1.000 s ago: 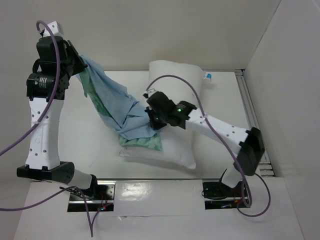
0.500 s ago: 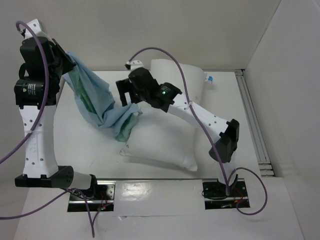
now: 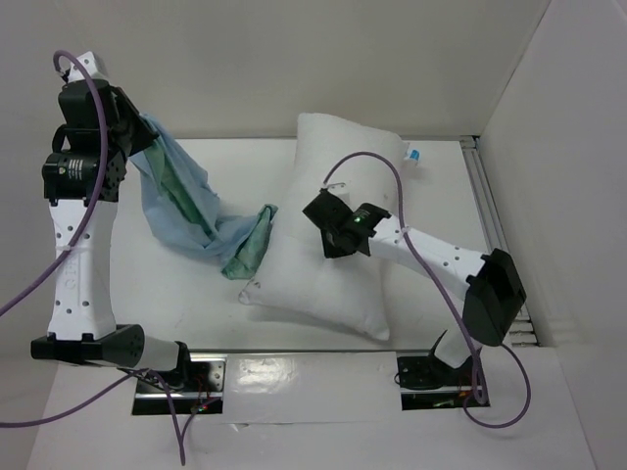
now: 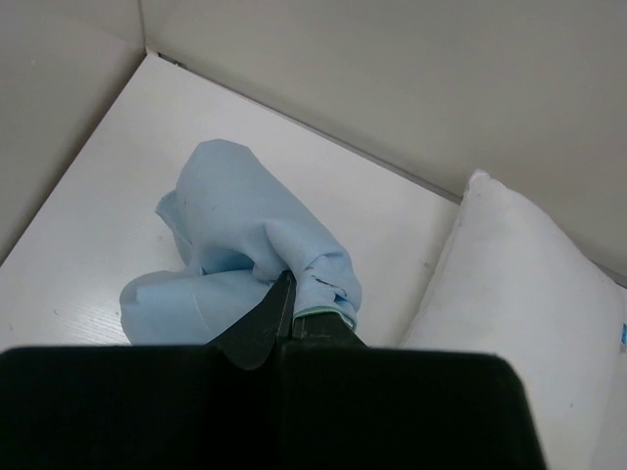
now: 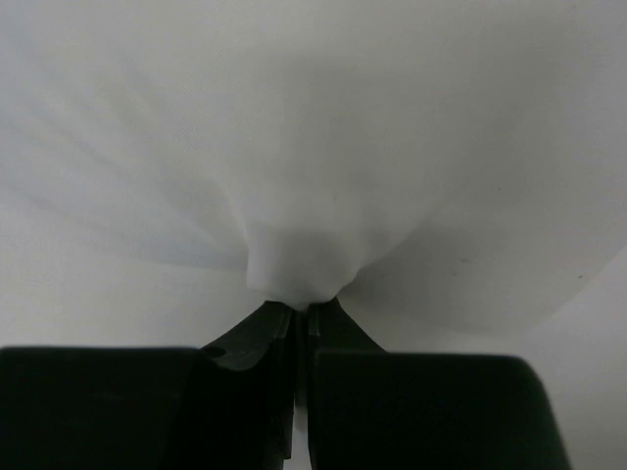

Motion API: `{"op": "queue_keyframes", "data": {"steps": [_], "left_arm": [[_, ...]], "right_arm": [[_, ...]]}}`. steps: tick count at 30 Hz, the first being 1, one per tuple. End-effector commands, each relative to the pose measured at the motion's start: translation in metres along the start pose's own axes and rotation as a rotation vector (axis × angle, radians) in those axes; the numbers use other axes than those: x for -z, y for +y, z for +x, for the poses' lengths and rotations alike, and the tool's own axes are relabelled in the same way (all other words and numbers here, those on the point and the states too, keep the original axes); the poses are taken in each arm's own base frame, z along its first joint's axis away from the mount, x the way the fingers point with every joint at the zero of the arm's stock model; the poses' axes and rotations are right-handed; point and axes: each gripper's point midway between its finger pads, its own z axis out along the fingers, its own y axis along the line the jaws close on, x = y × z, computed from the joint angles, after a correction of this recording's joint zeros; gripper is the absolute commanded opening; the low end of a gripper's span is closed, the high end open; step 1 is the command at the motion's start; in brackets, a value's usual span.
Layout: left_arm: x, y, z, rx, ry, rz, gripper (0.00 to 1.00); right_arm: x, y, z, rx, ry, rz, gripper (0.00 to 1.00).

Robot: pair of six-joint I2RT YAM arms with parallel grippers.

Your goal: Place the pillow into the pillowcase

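Pillowcase (image 3: pixel 186 201) in pale blue hangs from the left gripper (image 3: pixel 137 137), raised high at the far left of the white table (image 3: pixel 167 294). The left wrist view shows its fingers pressed tight together on a bunched fold of the cloth. The loose end trails down to the tabletop, green lining (image 3: pixel 250 250) showing, and reaches the left edge of the pillow (image 3: pixel 348 166). The white pillow lies across the middle of the table, running from far to near, wholly outside the pillowcase. The right gripper (image 3: pixel 325 227) sits on top of the pillow near its middle, fingers clamped on a small pinch of the white cover, which puckers up between them. A small blue-marked tag (image 3: pixel 412 155) sticks out at the pillow's far right corner.
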Motion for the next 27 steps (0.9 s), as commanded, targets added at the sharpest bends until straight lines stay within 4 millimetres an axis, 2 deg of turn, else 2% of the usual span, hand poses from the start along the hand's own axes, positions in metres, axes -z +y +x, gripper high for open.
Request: {"op": "queue_keyframes", "data": {"steps": [1, 2, 3, 4, 5, 6, 7, 9, 11, 12, 13, 14, 15, 16, 17, 18, 19, 20, 21, 22, 24, 25, 26, 27], "left_arm": [[0.009, -0.012, -0.016, 0.041, -0.055, 0.064, 0.00], [0.009, -0.012, -0.016, 0.041, -0.055, 0.065, 0.00], [0.009, -0.013, -0.015, 0.030, -0.052, 0.073, 0.00], [0.013, -0.013, -0.017, 0.031, -0.060, 0.076, 0.00], [0.013, -0.013, -0.017, 0.031, -0.060, 0.076, 0.00], [0.013, -0.013, -0.017, 0.031, -0.060, 0.076, 0.00], [0.014, -0.015, -0.016, 0.030, -0.054, 0.089, 0.00], [0.016, -0.017, -0.019, 0.032, -0.060, 0.102, 0.00], [0.019, -0.021, -0.022, 0.033, -0.066, 0.119, 0.00], [0.020, -0.022, -0.022, 0.033, -0.062, 0.128, 0.00], [0.020, -0.022, -0.022, 0.033, -0.062, 0.128, 0.00], [0.020, -0.022, -0.022, 0.033, -0.062, 0.128, 0.00], [0.024, -0.022, -0.024, 0.034, -0.072, 0.132, 0.00], [0.024, -0.022, -0.024, 0.034, -0.072, 0.132, 0.00], [0.024, -0.022, -0.024, 0.034, -0.072, 0.132, 0.00], [0.025, -0.024, -0.023, 0.034, -0.068, 0.140, 0.00], [0.022, -0.023, -0.020, 0.032, -0.059, 0.136, 0.00], [0.022, -0.023, -0.020, 0.032, -0.058, 0.136, 0.00], [0.023, -0.024, -0.019, 0.031, -0.054, 0.146, 0.00], [0.023, -0.024, -0.019, 0.031, -0.054, 0.146, 0.00], [0.021, -0.025, -0.015, 0.030, -0.042, 0.151, 0.00], [0.021, -0.025, -0.015, 0.030, -0.042, 0.151, 0.00], [0.021, -0.025, -0.015, 0.019, -0.043, 0.150, 0.00], [0.021, -0.025, -0.015, 0.019, -0.043, 0.150, 0.00]], "right_arm": [[-0.035, -0.040, 0.023, -0.079, 0.101, 0.142, 0.00], [-0.034, -0.056, 0.013, -0.091, 0.086, 0.203, 0.00], [-0.033, -0.086, 0.002, -0.131, 0.074, 0.291, 0.00], [-0.022, -0.113, -0.016, -0.159, 0.014, 0.381, 0.00], [-0.015, -0.137, -0.021, -0.165, 0.018, 0.452, 0.00], [0.000, -0.170, -0.050, -0.238, -0.034, 0.509, 0.00], [0.010, -0.190, -0.065, -0.260, -0.072, 0.565, 0.00], [0.035, -0.224, -0.102, -0.309, -0.169, 0.619, 0.00], [0.041, -0.244, -0.121, -0.307, -0.200, 0.675, 0.00], [0.053, -0.249, -0.139, -0.324, -0.232, 0.676, 0.14], [0.046, -0.247, -0.144, -0.306, -0.209, 0.672, 0.71], [0.048, -0.239, -0.151, -0.295, -0.220, 0.648, 0.88], [0.052, -0.213, -0.165, -0.277, -0.266, 0.580, 0.94], [0.050, -0.194, -0.169, -0.247, -0.278, 0.526, 0.94], [0.046, -0.171, -0.172, -0.230, -0.283, 0.446, 0.83], [0.040, -0.140, -0.170, -0.198, -0.299, 0.366, 0.72], [0.032, -0.124, -0.167, -0.181, -0.291, 0.311, 0.61], [0.023, -0.103, -0.160, -0.166, -0.262, 0.220, 0.46], [0.011, -0.094, -0.159, -0.166, -0.256, 0.181, 0.24], [-0.004, -0.086, -0.142, -0.141, -0.208, 0.159, 0.15], [-0.029, -0.077, -0.121, -0.119, -0.137, 0.132, 0.09], [-0.046, -0.090, -0.106, -0.128, -0.086, 0.154, 0.09], [-0.054, -0.098, -0.097, -0.121, -0.053, 0.166, 0.09], [-0.064, -0.115, -0.091, -0.130, -0.033, 0.226, 0.09]]}}
